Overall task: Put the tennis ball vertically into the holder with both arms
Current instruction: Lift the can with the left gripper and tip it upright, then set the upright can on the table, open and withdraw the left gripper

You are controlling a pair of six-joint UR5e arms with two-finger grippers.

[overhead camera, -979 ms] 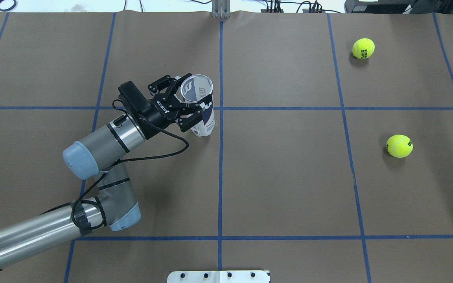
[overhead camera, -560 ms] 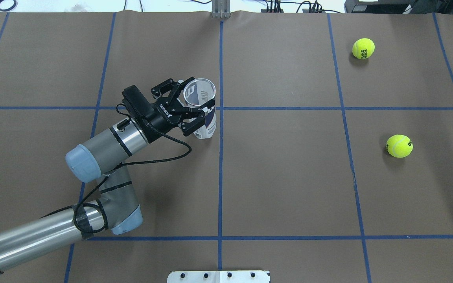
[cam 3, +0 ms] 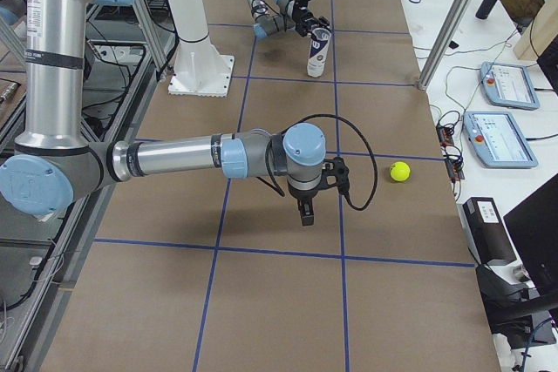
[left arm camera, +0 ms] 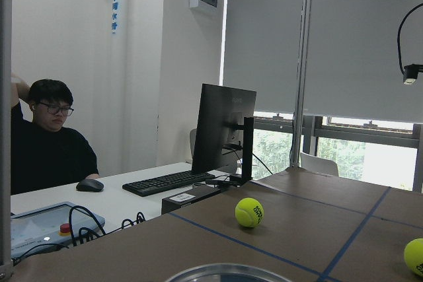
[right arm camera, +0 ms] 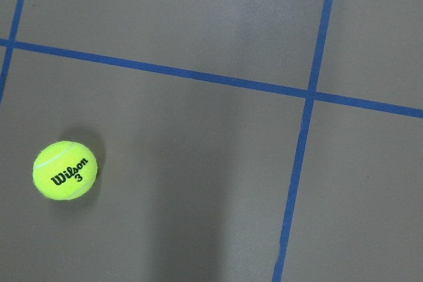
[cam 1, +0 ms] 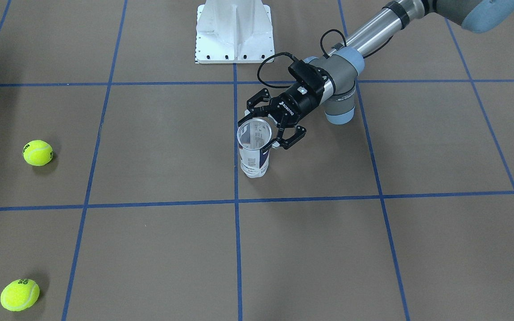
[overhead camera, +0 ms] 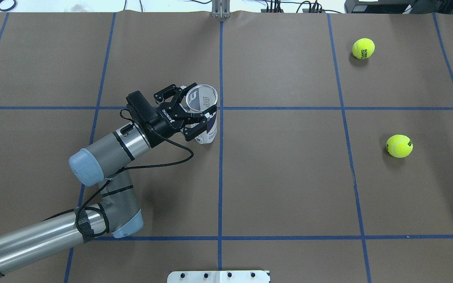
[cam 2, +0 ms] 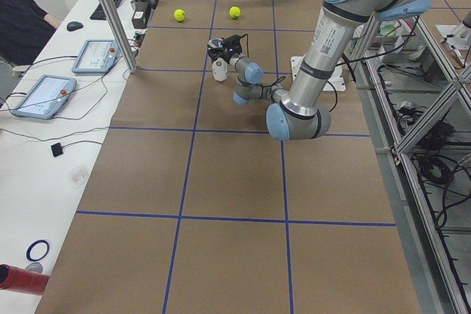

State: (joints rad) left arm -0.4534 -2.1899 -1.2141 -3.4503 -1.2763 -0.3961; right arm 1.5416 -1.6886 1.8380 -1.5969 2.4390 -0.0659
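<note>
Nearest the robot sits the white pedestal base (overhead camera: 218, 276). Beyond it the left arm (overhead camera: 104, 151) stretches low over the brown paper-covered table (overhead camera: 289, 188). The left gripper (overhead camera: 198, 106) clasps the Wilson ball tube (overhead camera: 207, 133) from the side, its 2 fingers pressed on the wall just under the top edge. The tube stands upright beside the central blue tape line (overhead camera: 220, 177), base seemingly on the paper (a side hold leaves the mouth unblocked and should stop a tall, light can tipping).

The right gripper (cam 3: 305, 211) hangs pointing down, well apart from the tube; its jaws are wide open. Its wrist camera looks onto a Wilson 3 ball (right arm camera: 65, 170).

Further out lie the nearer tennis ball (overhead camera: 399, 146) and the farther tennis ball (overhead camera: 363, 48), both on the paper, so insertion is not yet begun.
</note>
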